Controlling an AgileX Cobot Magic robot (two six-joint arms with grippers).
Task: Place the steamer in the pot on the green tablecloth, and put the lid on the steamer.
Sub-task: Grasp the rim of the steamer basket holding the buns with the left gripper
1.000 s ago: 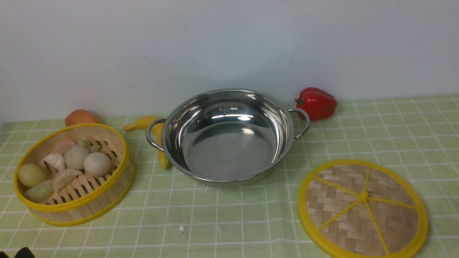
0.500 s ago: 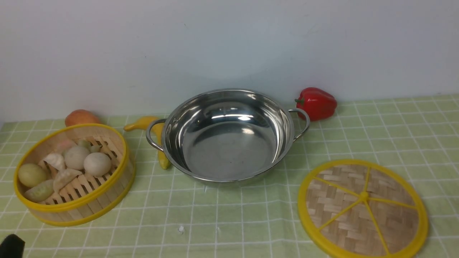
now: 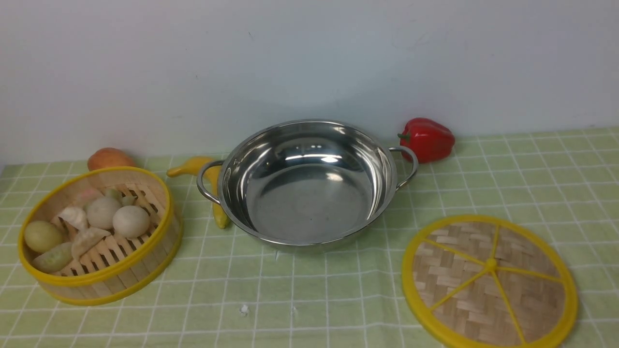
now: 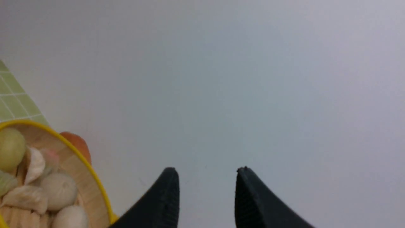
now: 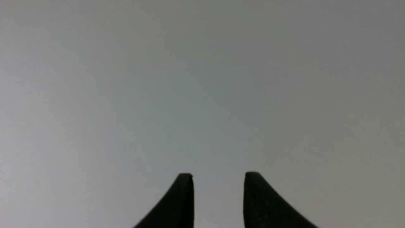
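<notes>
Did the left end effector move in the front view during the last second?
Yes. The left end effector, earlier a dark tip below the steamer, has left the front view past the bottom-left corner.

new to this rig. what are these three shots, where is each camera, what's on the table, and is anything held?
It is a robot with two arms, each ending in a two-finger gripper. The wide picture comes from a camera between the arms, looking forward; neither arm shows in it. On the green tablecloth stands an empty steel pot. Left of it is the bamboo steamer, holding buns and dumplings. The flat woven lid lies to the right, nearer the camera. A red pepper, a banana and an orange fruit lie by the wall.

The other two pictures come from wrist cameras. The left gripper and right gripper each show dark fingers apart, with nothing between. Nothing is held.
</notes>
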